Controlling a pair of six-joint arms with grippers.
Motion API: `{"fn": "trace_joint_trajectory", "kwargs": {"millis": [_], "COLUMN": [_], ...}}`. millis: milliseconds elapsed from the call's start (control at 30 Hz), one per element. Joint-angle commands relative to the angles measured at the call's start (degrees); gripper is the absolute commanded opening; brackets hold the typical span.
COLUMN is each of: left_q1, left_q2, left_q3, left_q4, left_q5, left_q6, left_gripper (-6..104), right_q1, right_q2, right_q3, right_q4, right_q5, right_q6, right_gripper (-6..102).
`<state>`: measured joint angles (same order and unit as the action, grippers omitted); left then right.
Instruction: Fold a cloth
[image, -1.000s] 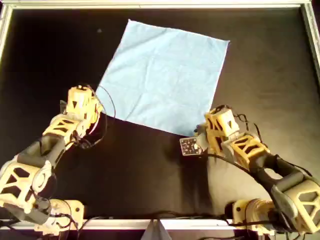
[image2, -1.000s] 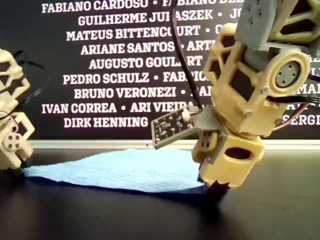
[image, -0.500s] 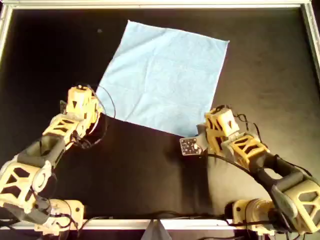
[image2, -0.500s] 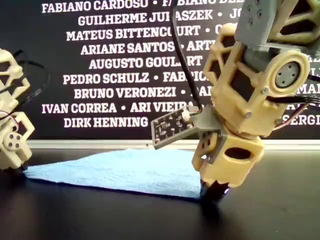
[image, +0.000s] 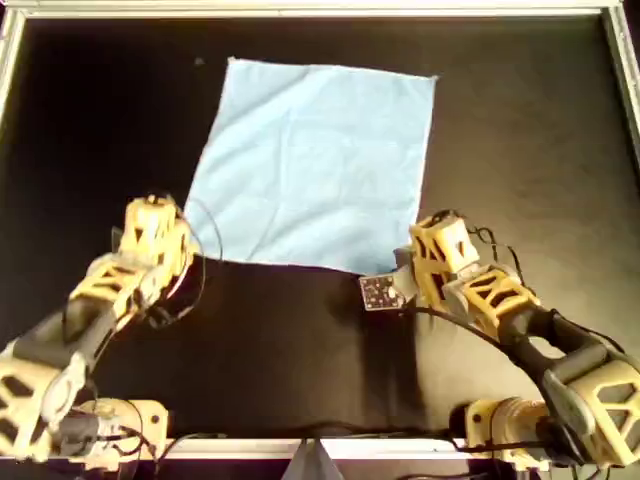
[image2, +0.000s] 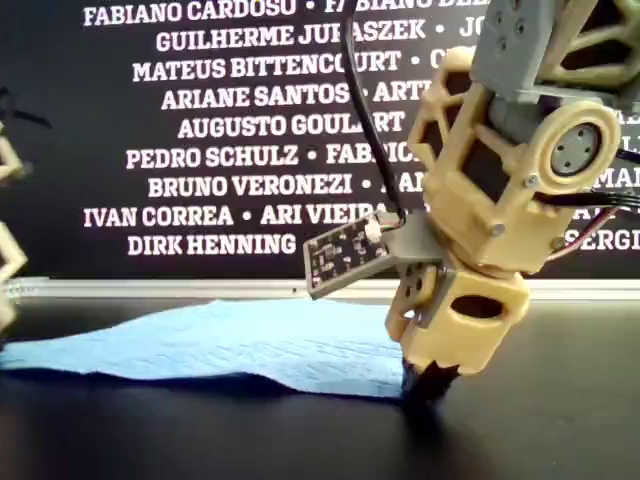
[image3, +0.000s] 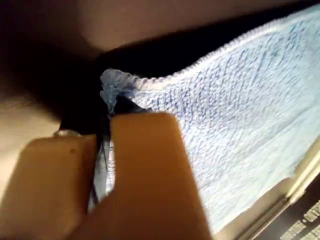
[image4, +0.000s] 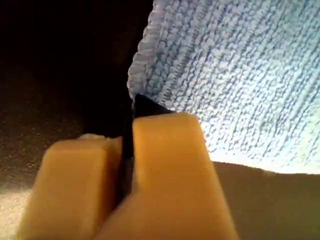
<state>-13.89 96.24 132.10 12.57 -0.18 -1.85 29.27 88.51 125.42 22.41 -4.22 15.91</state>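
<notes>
The light blue cloth (image: 315, 160) lies spread on the black table, its two near corners each held by an arm. In the overhead view one arm (image: 150, 230) is at the near-left corner and the other arm (image: 440, 255) at the near-right corner. The wrist views do not show which arm is which. My first gripper (image3: 104, 142) is shut on a bunched corner of the cloth (image3: 240, 125). My second gripper (image4: 127, 137) is shut on a corner of the cloth (image4: 240, 65). In the exterior view the cloth (image2: 250, 340) rises slightly at the near arm's jaws (image2: 428, 380).
A metal frame (image: 300, 10) borders the black table. A small circuit board (image: 380, 292) sticks out beside the arm on the overhead view's right and also shows in the exterior view (image2: 345, 255). A black banner with white names (image2: 250, 130) stands behind the table.
The arm on the overhead view's left has pulled its corner left and nearer. The cloth has turned squarer to the table, its far corners shifting left. The other arm has stayed put.
</notes>
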Motion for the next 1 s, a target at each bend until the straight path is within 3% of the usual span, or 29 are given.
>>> {"fn": "trace_joint_trajectory", "kwargs": {"millis": [0,500,967], "left_q1": [-1.2,-1.2,-1.2], "left_q2": [5.1,21.0,19.2], "left_q3": [3.8,18.5,5.3], "left_q4": [-0.2,-0.2,-0.5], "left_q5": [-0.4,-0.4,-0.4], "left_q6": [0.3,0.3,0.3], "left_gripper": [-1,-1,-1], "right_q1": [-0.7,-7.6,-7.2], "right_q2": [1.8,2.0,1.8], "right_q3": [-0.9,-0.9,-9.8], "right_q4": [-1.4,-1.4,-1.5], "right_q5": [0.5,-0.4,-0.4], "right_q6": [-0.18,-0.26,-0.26], "right_gripper": [-1,-1,-1]}}
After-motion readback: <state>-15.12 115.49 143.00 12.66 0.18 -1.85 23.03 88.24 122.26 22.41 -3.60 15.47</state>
